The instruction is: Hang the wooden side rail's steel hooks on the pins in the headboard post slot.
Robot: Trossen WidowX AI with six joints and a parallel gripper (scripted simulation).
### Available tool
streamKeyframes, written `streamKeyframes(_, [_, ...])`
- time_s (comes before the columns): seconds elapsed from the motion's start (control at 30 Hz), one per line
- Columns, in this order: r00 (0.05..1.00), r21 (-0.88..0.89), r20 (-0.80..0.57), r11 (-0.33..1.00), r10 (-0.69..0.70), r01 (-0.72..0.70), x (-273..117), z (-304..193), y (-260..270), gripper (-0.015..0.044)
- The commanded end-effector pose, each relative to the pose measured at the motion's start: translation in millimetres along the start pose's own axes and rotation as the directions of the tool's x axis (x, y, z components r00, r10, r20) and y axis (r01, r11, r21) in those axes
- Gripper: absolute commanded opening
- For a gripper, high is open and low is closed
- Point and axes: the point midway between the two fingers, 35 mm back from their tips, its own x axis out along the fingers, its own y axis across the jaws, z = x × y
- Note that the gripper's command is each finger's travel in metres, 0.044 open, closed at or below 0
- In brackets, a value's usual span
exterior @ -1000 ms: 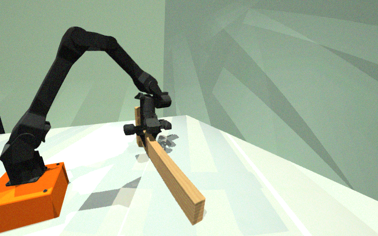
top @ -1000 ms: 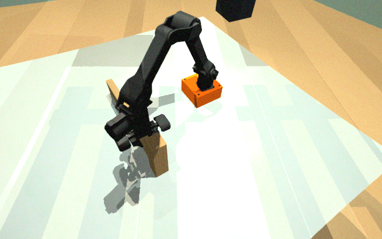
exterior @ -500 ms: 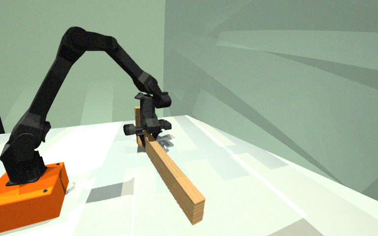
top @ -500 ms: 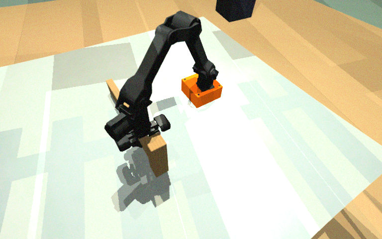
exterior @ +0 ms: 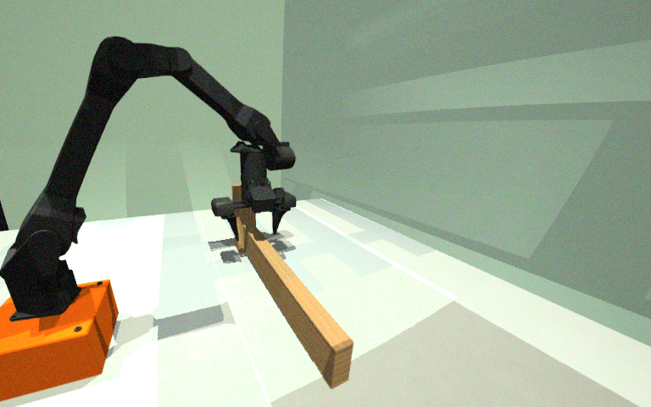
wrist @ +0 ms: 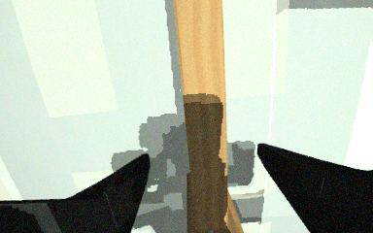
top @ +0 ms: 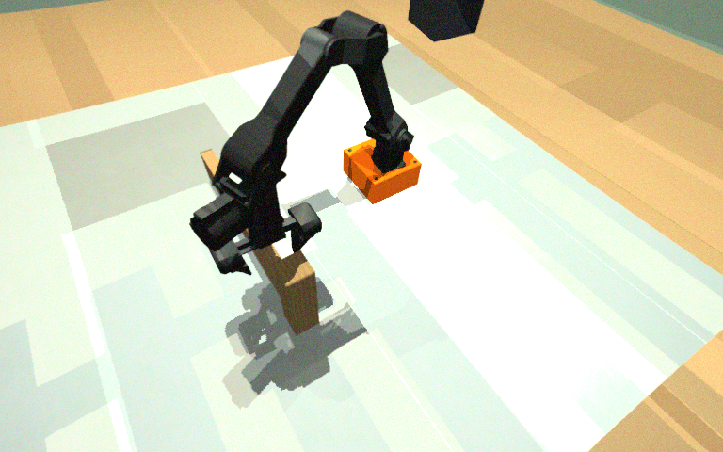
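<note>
The wooden side rail (top: 208, 161) (exterior: 297, 297) (wrist: 201, 49) stands on its narrow edge, one end at the headboard post and its far end low at the table. The post (top: 302, 306) (exterior: 236, 192) is upright. In the exterior view the rail's near-post end meets it behind and below the gripper. The hooks, pins and slot are hidden, so I cannot tell whether the hooks are seated. My gripper (top: 271, 261) (exterior: 255, 236) (wrist: 203, 153) is wide open, close to the post. Its fingertips stand on either side of the rail, with a visible gap on both sides in the wrist view.
The orange base block (top: 392, 185) (exterior: 52, 369) carries the arm and sits to one side of the rail. A dark block (top: 446, 18) shows at the top of the top view. Shadows of the arm fall around the post and rail.
</note>
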Motion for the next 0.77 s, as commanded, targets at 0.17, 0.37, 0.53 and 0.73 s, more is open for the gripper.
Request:
streamKeyframes(0.17, [1.000, -0.003, 0.002, 1.000, -0.009, 0.009, -1.8, 28.4, -1.0, 0.0440])
streamKeyframes(0.37, [1.000, 0.008, 0.003, 1.000, -0.003, 0.003, -3.4, 28.8, 1.4, 0.0440])
streamKeyframes(0.53, [1.000, 0.008, 0.003, 1.000, -0.003, 0.003, -3.4, 28.8, 1.4, 0.0440])
streamKeyframes(0.73, [1.000, 0.008, 0.003, 1.000, -0.003, 0.003, -3.4, 28.8, 1.4, 0.0440])
